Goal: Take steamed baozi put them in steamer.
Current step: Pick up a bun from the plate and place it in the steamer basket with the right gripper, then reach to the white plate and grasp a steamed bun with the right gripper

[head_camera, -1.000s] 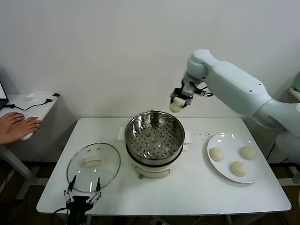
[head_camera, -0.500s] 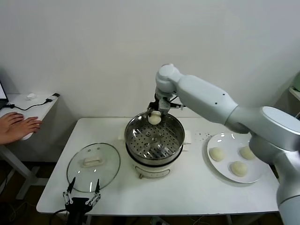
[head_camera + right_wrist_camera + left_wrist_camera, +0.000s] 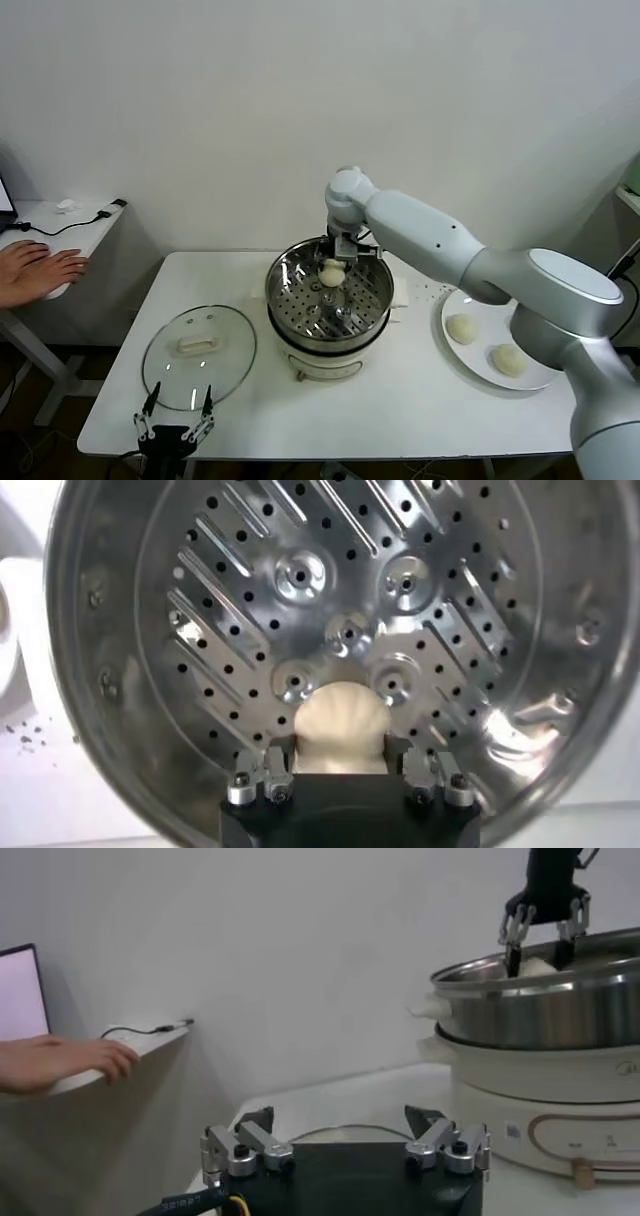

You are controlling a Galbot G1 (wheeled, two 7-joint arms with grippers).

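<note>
Head view: white table (image 3: 420,420) carries everything. Right arm (image 3: 460,250), biggest mover in shot, reaches from the right edge across to the steamer (image 3: 329,300), a shiny steel pot with a perforated tray on a white electric base, sitting mid-table. Round glass lid (image 3: 198,355) with white handle lies flat on the table left of the steamer, apart from it. White plate (image 3: 478,368) sits right of the steamer, partly behind the arm; two steamed baozi visible on it, one at (image 3: 461,328), another at (image 3: 508,360). Right gripper (image 3: 334,262) is down inside the pot rim at the far side, a baozi (image 3: 331,274) right under it. Right wrist view: that bun (image 3: 341,730) sits between the gripper fingers (image 3: 271,770) just over the perforated tray (image 3: 340,610); fingers flank it closely on both sides, and are opening to let it go, but can't tell whether it rests on the tray. Left gripper (image 3: 172,433) is parked low at the near table edge, in front of the lid, jaws spread wide and holding nothing; left wrist view confirms, both fingers (image 3: 240,1148) well apart with the steamer base (image 3: 540,1118) beyond. A person's hand (image 3: 40,270) rests on a side desk at far left.
</note>
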